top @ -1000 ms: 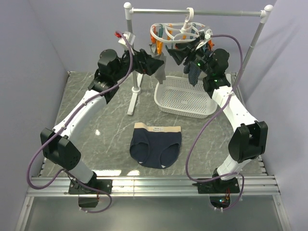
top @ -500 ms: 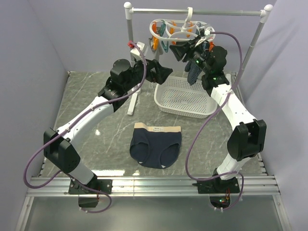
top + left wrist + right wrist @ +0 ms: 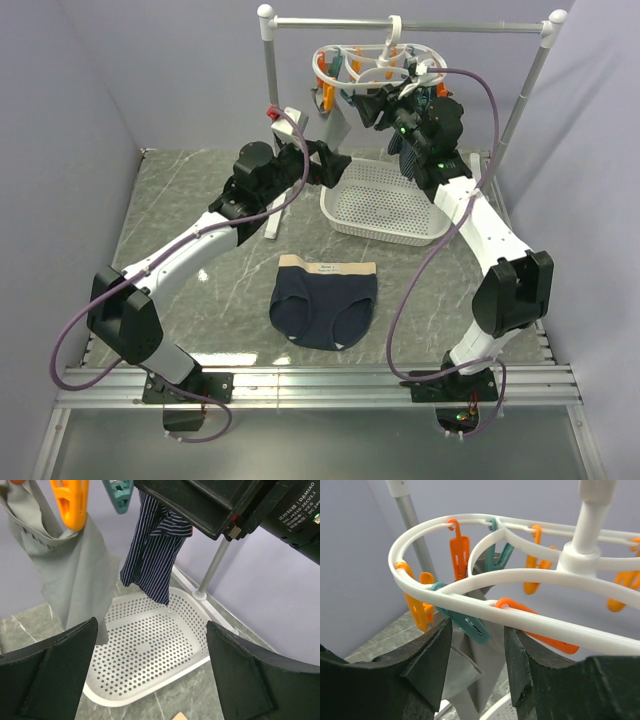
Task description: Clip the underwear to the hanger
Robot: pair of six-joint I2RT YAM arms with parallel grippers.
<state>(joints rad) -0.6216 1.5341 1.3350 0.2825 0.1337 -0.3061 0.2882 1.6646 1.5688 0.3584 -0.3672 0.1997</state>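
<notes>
Midway between the two arm bases, on the marbled grey table (image 3: 190,200), the underwear (image 3: 325,305) lies flat. Its beige waistband is turned toward the white perforated basket (image 3: 385,205). A short dark line of print sits at the middle of the band, too small to read from above. Both grippers are well apart from the underwear, raised at the back of the table.

The hanger (image 3: 375,65) hangs by its hook from the grey rail stand (image 3: 400,24), over the basket's far side. The right gripper (image 3: 372,105) is up against the hanger's underside. Seen from the right wrist, its fingers (image 3: 427,665) stand a moderate gap apart and hold nothing. The hanger's white ring crosses just beyond the tips, and a teal clothespin (image 3: 467,622) dangles in the gap. Whether either pad touches that pin cannot be told.

The left gripper (image 3: 338,163) hovers over the basket's left rim, spread wide and empty. Its wrist view looks down into the basket, with a navy pinstriped cloth (image 3: 152,555) and a grey garment (image 3: 70,575) hanging above it. The grey garment is pinched by an orange clothespin (image 3: 70,500) and carries faint pale capitals that look like "FLU", the rest folded away. The black motor housing (image 3: 295,520) of the right arm fills the upper right corner. Its white label reads "DAMIAO", "J4310-2ECV1.1" and "DC 24".
</notes>
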